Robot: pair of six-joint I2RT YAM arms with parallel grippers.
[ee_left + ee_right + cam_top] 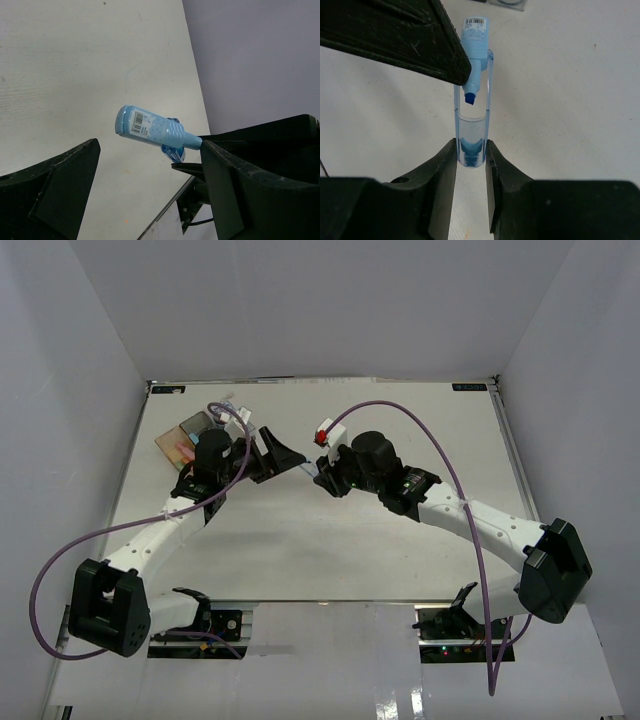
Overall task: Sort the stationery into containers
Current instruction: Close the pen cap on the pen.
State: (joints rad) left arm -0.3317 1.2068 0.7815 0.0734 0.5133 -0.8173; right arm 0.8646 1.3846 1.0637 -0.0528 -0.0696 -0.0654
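Right, I've got the right tool (471, 147) pinched tight on the clear cap (471, 131), a long bluish see-through sleeve sticking straight out from between the pads, up off the counter (560, 100). The blue marker (475, 42) sits tilted against it. Its dark blue tip is in the open slot of the sleeve, and its barcode end points away from my right camera. On my left camera the left tool (150, 150) is spread wide with nothing gripped. The marker lies across the gap, its narrow neck touching the finger (260, 175) on the right of that view, and the other finger is well apart from the barcode end. That same black finger fills the upper left of the right wrist view and covers part of the barrel, so I cannot tell what bears the marker's weight. From above, both tools meet nose to nose over the back half of the counter, and the arms hide the marker almost wholly. The containers (183, 440) sit near the far left corner, just beside the left wrist and partly hidden by it. A purple cable (445, 455) arcs over the right arm.
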